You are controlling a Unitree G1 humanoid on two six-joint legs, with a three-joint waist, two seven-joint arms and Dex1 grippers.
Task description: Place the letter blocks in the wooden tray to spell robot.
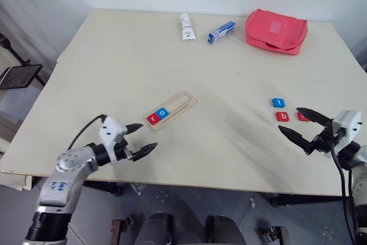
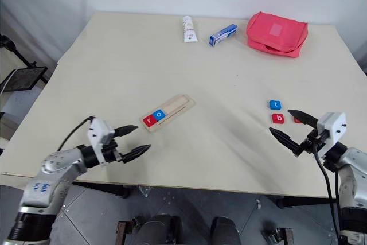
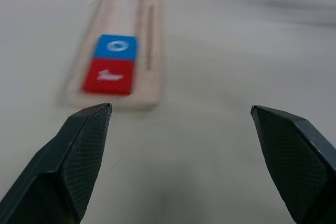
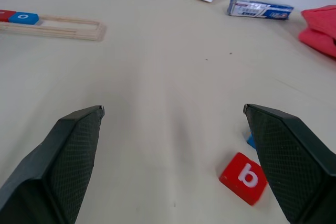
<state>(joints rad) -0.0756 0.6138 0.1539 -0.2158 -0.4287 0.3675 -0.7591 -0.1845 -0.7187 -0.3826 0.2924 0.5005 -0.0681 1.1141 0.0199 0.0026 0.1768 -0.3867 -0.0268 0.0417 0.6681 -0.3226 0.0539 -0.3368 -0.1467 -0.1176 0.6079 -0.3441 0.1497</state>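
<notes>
The letter blocks are split into two groups. The red "r" block (image 1: pixel 153 118) and the blue "o" block (image 1: pixel 163 113) sit side by side in the wooden tray (image 1: pixel 182 104), filling its lower-left end; the rest of the groove is bare. The tray lies diagonally just left of the frame centre in the left eye view, on the table (image 1: pixel 114 55).

The remaining blocks lie loose on the table at the right of the frame, well apart from the tray. The blue "t" block (image 1: pixel 278 102) is uppermost. The red "b" block (image 1: pixel 282 116) lies just below it. A third red block (image 1: pixel 303 117) lies just right of the "b" block, partly hidden behind the right gripper's upper finger; its letter cannot be read.

The left gripper (image 1: pixel 139 139) sits at the lower left of the frame, just below and left of the tray. Its fingers are spread wide and hold nothing. In the left wrist view the tray end with the "r" block lies just beyond the fingertips (image 3: pixel 97 116).

The right gripper (image 1: pixel 297 122) sits at the lower right of the frame, beside the loose blocks. Its fingers are spread wide and hold nothing.

Along the top edge of the table lie a white tube (image 1: pixel 186 26), a blue-and-white box (image 1: pixel 221 31) and a red pouch (image 1: pixel 276 30), in that order from left to right.
</notes>
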